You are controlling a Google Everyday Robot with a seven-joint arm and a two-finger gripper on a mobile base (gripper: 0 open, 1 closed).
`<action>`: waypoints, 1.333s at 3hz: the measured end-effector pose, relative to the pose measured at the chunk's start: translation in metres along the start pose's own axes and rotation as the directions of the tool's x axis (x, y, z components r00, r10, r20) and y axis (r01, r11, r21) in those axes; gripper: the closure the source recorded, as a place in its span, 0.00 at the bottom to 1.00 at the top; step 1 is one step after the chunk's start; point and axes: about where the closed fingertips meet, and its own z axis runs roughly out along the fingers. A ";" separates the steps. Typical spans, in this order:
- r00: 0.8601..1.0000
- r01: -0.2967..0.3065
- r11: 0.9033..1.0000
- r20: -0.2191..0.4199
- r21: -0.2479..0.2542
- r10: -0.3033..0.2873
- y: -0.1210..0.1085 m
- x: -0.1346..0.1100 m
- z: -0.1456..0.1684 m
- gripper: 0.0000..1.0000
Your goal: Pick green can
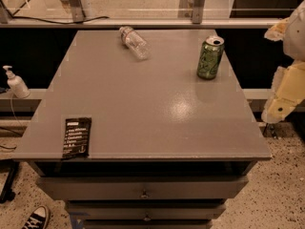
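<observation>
The green can (210, 57) stands upright on the far right part of the grey table (143, 109). It has a pale mottled pattern and a silver top with a pull tab. My gripper (282, 101) is a cream-coloured piece hanging at the right edge of the view, off the table's right side. It sits higher than the can and to its right, well apart from it, and holds nothing that I can see.
A clear plastic bottle (134, 42) lies on its side at the back middle of the table. A black packet (76, 137) lies near the front left corner. A white pump bottle (16, 82) stands on a ledge to the left. Drawers (143, 192) sit below the tabletop.
</observation>
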 end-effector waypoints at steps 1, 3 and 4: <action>0.996 -0.035 0.995 0.089 0.093 0.027 -0.028 0.006 0.003 0.00; 0.920 -0.249 0.962 0.338 0.114 0.198 -0.101 0.011 0.047 0.00; 0.848 -0.343 0.939 0.440 0.030 0.295 -0.114 0.004 0.077 0.00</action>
